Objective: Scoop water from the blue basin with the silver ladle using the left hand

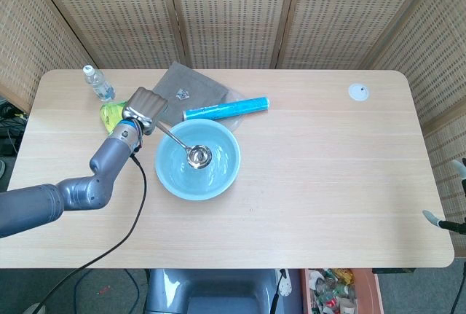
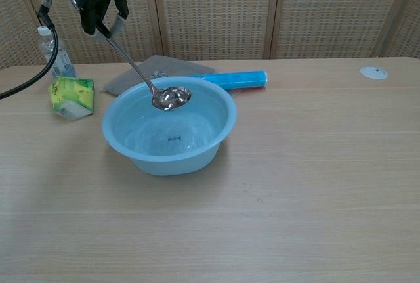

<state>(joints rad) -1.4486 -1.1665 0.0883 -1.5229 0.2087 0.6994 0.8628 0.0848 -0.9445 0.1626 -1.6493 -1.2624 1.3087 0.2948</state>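
Observation:
The blue basin (image 1: 197, 181) (image 2: 197, 153) holds water and sits left of the table's middle. My left hand (image 1: 143, 109) (image 2: 99, 2) grips the handle of the silver ladle (image 1: 197, 156) (image 2: 171, 97), up and to the left of the basin. The ladle's bowl hangs above the water, level with the basin's rim in the chest view, and looks filled. At the far right edge of the head view only a fingertip or two of my right hand (image 1: 440, 219) shows, beyond the table's edge.
A blue roll (image 1: 226, 108) (image 2: 236, 79) lies just behind the basin on a grey cloth (image 1: 186, 92) (image 2: 157, 73). A green packet (image 1: 113, 114) (image 2: 73, 96) and a water bottle (image 1: 97, 83) (image 2: 54, 56) stand to the left. A white disc (image 1: 357, 92) (image 2: 374, 72) sits far right.

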